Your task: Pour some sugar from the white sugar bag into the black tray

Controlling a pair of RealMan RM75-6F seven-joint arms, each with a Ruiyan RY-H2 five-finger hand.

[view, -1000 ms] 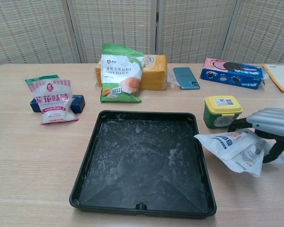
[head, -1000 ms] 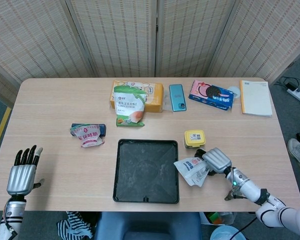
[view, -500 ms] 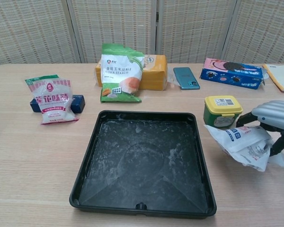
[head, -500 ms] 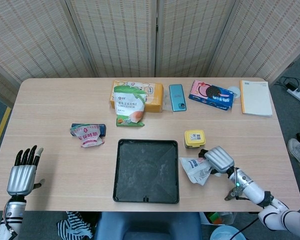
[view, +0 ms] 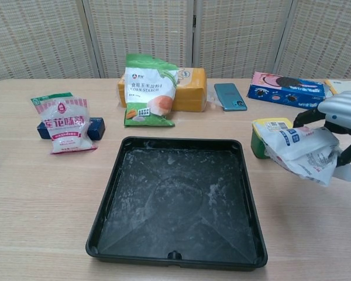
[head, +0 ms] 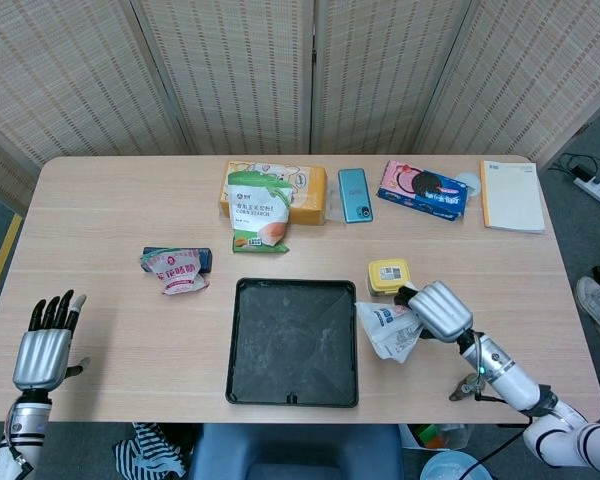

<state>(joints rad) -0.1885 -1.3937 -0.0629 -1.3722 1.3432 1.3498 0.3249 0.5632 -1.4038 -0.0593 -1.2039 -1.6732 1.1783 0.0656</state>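
The right hand gripped the white sugar bag at the black tray's three o'clock; the left hand hung spread, holding nothing.

Tray: the black tray sits at the table's near edge, centre.
Sugar bag: the white sugar bag is just right of the tray, in the right hand.
Jar: small jar behind the bag.
Left side: seasoning packet left of and behind the tray.
Back row: corn starch bag, phone, cookie box, notebook, left to right.
Left hand: left hand at the near left corner.
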